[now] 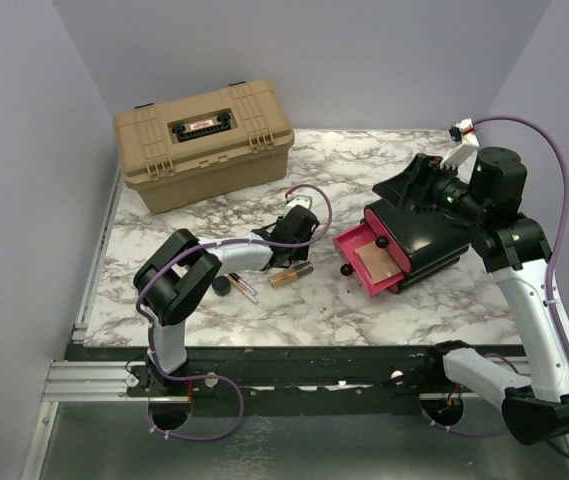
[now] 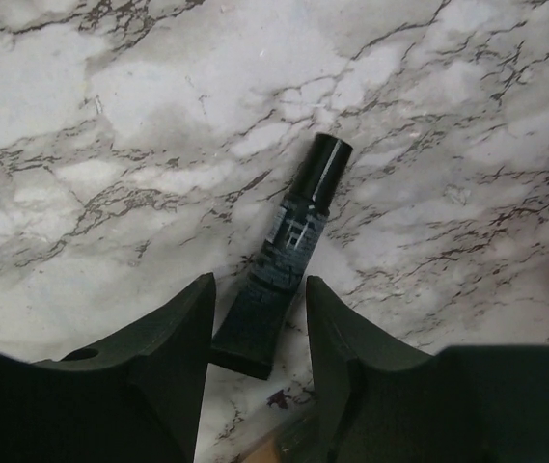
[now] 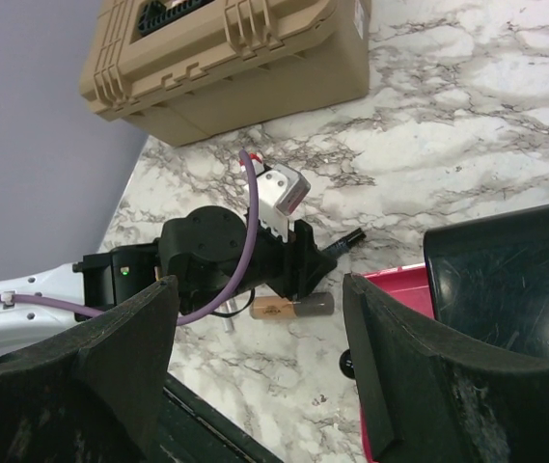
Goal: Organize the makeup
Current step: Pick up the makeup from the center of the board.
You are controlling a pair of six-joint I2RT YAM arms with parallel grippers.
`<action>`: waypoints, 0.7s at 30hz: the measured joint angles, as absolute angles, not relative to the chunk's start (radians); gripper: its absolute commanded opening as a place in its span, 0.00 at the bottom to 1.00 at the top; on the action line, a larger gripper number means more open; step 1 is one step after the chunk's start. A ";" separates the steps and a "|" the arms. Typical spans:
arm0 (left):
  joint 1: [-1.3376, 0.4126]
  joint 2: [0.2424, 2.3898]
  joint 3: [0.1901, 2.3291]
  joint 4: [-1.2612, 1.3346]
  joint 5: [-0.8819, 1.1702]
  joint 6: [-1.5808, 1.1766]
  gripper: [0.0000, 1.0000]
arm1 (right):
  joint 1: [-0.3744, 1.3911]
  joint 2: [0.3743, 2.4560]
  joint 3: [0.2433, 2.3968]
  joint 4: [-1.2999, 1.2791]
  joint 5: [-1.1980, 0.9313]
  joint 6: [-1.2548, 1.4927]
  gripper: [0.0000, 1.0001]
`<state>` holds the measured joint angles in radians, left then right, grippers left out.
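Observation:
A slim black tube (image 2: 293, 231) lies on the marble table between the fingers of my left gripper (image 2: 260, 309). The jaws are open and straddle its flat end without pinching it. In the top view my left gripper (image 1: 292, 240) is low at the table's middle. A copper lipstick tube (image 1: 290, 274) lies just in front of it and also shows in the right wrist view (image 3: 293, 307). A tiny black round jar (image 1: 222, 285) sits to the left. A flat copper-pink compact (image 1: 379, 262) lies in the open pink drawer (image 1: 349, 243). My right gripper (image 1: 414, 185) is open and empty above the black box (image 1: 434, 235).
A tan hard case (image 1: 204, 140) stands at the back left. A thin silver stick (image 1: 244, 288) lies beside the jar. A small black knob (image 1: 345, 270) sits at the drawer's front. The purple walls close in on three sides.

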<state>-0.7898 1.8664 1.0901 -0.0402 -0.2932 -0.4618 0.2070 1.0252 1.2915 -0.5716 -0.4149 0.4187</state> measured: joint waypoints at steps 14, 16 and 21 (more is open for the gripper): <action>-0.788 1.858 1.072 -0.049 -0.275 -0.439 0.24 | 0.207 1.028 1.289 -0.571 -0.414 0.418 0.74; -0.788 1.849 1.065 -0.051 -0.275 -0.439 0.21 | 0.207 1.028 1.289 -0.571 -0.414 0.418 0.74; -0.788 1.781 1.036 -0.056 -0.279 -0.438 0.18 | 0.207 1.028 1.287 -0.571 -0.408 0.418 0.74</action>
<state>-0.7876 1.7805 1.0355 -0.0563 -0.2790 -0.4381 0.2070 1.0283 1.2865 -0.5709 -0.4080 0.4175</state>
